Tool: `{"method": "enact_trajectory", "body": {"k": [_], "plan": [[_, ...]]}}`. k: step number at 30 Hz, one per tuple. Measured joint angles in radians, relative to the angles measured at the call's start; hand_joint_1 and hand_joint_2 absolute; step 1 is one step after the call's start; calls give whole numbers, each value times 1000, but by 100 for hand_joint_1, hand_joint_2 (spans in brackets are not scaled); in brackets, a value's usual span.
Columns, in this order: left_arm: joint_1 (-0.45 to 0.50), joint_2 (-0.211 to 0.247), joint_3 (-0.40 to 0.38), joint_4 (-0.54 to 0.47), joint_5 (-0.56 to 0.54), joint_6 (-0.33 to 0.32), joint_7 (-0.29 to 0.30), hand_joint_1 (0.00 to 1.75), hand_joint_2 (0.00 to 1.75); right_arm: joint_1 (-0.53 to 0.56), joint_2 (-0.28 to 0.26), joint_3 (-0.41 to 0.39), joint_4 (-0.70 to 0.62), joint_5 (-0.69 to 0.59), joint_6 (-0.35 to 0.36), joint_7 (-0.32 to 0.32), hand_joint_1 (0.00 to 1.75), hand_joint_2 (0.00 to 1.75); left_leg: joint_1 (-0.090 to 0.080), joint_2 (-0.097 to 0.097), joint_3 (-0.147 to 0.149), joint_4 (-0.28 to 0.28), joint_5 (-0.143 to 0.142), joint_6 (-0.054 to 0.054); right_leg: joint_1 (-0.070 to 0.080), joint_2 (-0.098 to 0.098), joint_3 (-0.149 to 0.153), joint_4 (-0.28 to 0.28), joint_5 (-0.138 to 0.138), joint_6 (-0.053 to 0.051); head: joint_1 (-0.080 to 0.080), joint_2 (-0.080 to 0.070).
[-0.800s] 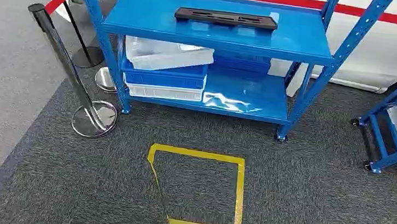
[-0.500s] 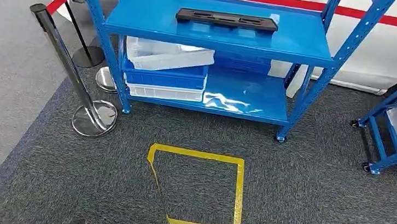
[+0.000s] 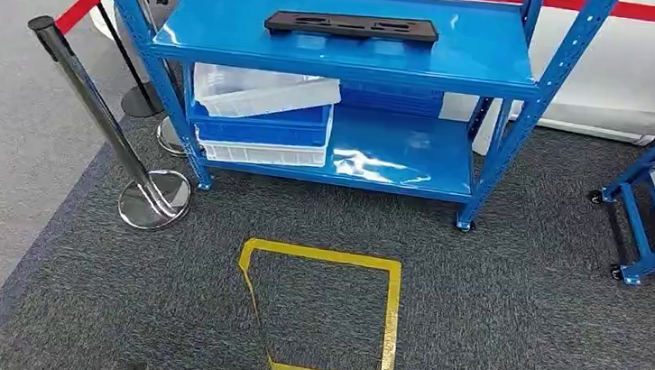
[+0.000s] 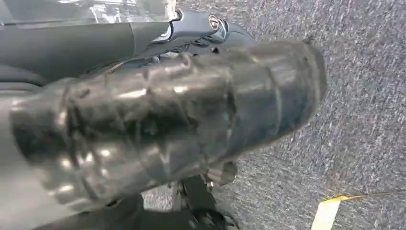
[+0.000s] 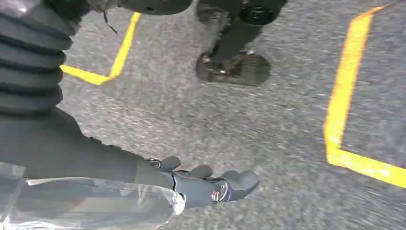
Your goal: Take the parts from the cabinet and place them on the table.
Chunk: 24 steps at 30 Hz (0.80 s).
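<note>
Looking down from my head camera, I see a long black part [image 3: 352,27] lying flat on the top shelf of a blue metal cabinet [image 3: 345,55], well ahead of both hanging arms, with clear and blue bins [image 3: 263,115] stacked on the lower shelf. My right hand [image 5: 210,184] hangs over grey carpet [image 3: 492,319] near yellow tape [image 5: 342,96], fingers open and holding nothing. My left hand [image 4: 191,28] sits behind its ribbed cover, so I cannot tell its state, and I can read no writing or labels anywhere.
</note>
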Motion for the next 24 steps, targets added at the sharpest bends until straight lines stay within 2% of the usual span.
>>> {"method": "enact_trajectory", "body": {"k": [1, 2, 3, 4, 5, 6, 7, 8, 10, 11, 12, 13, 15, 16, 17, 18, 20, 21, 22, 23, 24], "plan": [[2, 0, 0, 1, 6, 0, 0, 0, 0, 0, 0, 0, 0, 0, 0, -19, 0, 0, -3, 0, -32, 52, -5, 6, 7, 0, 1, 0, -1, -4, 0, 0], [4, 0, 0, 1, 6, 0, 0, 0, 0, 0, 0, 0, 1, 0, -4, -36, 0, 0, -8, 0, -38, 49, 15, 15, 13, 0, 3, 0, -2, -5, 0, 0], [4, 0, 0, 1, 8, -1, 0, 0, 0, 0, 0, 0, 1, 0, -10, -48, 0, 0, -16, 0, -22, 2, 55, 28, 19, 1, 6, 0, -3, -8, 0, 0], [3, -1, 0, 1, 9, -2, 0, 0, 0, 0, 0, 0, 1, 0, -16, -56, 0, 0, -26, -1, 8, -72, 104, 44, 25, 1, 11, 0, -4, -10, 0, 0], [1, -1, 0, 1, 11, -2, 0, 0, 0, 0, 0, 0, 1, 0, -22, -69, 0, 0, -36, -2, 46, -157, 151, 64, 30, 1, 16, -1, -5, -12, 0, 0], [0, 0, 0, 1, 13, -2, -1, 0, 0, -1, 1, 0, 1, -2, -30, -82, 0, 0, -45, 0, 70, -213, 156, 90, 27, 0, 18, -3, -6, -13, 2, 0], [0, 1, 0, 2, 15, -2, -1, 0, 0, -5, 1, 0, 1, -3, -41, -99, 0, 0, -45, 2, 74, -233, 156, 93, 34, 0, 15, -2, -6, -12, 9, 0], [-2, 0, -1, 2, 16, -2, -3, 0, 0, -9, 0, 0, 1, -4, -51, -110, 0, 0, -51, 0, 77, -238, 157, 89, 27, -1, 12, -4, -3, -7, 6, 0], [0, 0, -1, 2, 17, -2, -3, 0, 0, -17, 0, 0, 1, -3, -60, -130, 0, 0, -54, -1, 76, -250, 162, 92, 22, 0, 15, -14, 3, 2, 6, 0], [1, 0, -1, 2, 17, -3, -3, 0, 0, -21, -2, 0, 1, -1, -65, -143, 0, 0, -41, 0, 96, -277, 176, 90, 27, -1, 19, -15, 3, 6, 7, 0], [0, -3, -1, 2, 15, -5, -5, 0, 0, -27, -6, 0, 0, 4, -72, -164, 0, 0, -38, 4, 105, -295, 185, 79, 25, -4, 13, -3, -6, 12, 9, 0], [-2, -3, -2, 2, 14, -9, -8, 0, 0, -37, -7, 1, 0, 12, -79, -191, 0, 0, -36, 4, 106, -300, 189, 84, 23, -4, -7, 39, -41, 17, 10, 0], [-2, -3, -3, 2, 6, -15, -9, 0, 0, -67, -10, 6, -7, 38, -110, -243, 0, 0, -34, 7, 103, -298, 189, 82, 13, -4, -74, 183, -112, 30, 10, 0], [-2, -4, -5, 2, 5, -17, -8, 0, 0, -84, -13, 11, -12, 46, -121, -246, 0, 0, -34, 11, 102, -298, 189, 81, 8, -5, -99, 235, -126, 37, 8, 0], [-1, -5, -6, 2, 5, -19, -8, 0, 0, -100, -16, 13, -17, 52, -130, -246, 0, 0, -32, 11, 102, -295, 187, 79, 3, -5, -106, 248, -116, 43, 9, 0], [-1, -6, -8, 2, 5, -19, -8, 0, 0, -115, -17, 17, -24, 58, -139, -248, 0, 0, -28, 11, 102, -290, 185, 74, -1, -6, -88, 215, -83, 50, 9, 0], [-1, -8, -12, 2, 0, -25, -8, 0, 0, -142, -22, 21, -44, 69, -154, -279, 0, 0, -17, 8, 101, -270, 173, 58, -11, -7, -4, 53, 8, 62, 10, 0], [-1, -7, -16, 2, -5, -29, -8, 0, 0, -157, -24, 25, -59, 74, -157, -296, 0, 0, -15, 6, 96, -258, 165, 47, -11, -6, 20, 5, -3, 67, 10, 0], [-5, -5, -22, 3, -9, -31, -8, 0, 0, -176, -23, 29, -79, 74, -156, -310, 0, 0, -22, 6, 82, -240, 159, 37, -6, -3, 20, -6, -6, 55, 16, 0], [-6, -5, -26, 3, -11, -32, -9, 0, 0, -189, -23, 29, -100, 74, -157, -309, 0, 0, -23, 6, 79, -242, 162, 33, -5, 0, 12, 3, -4, 37, 13, 0], [-6, -5, -27, 3, -13, -33, -9, 0, 0, -199, -24, 30, -122, 76, -160, -301, 0, 0, -23, 6, 78, -244, 164, 29, -2, 0, 9, 3, -4, 32, 10, 0]]}}
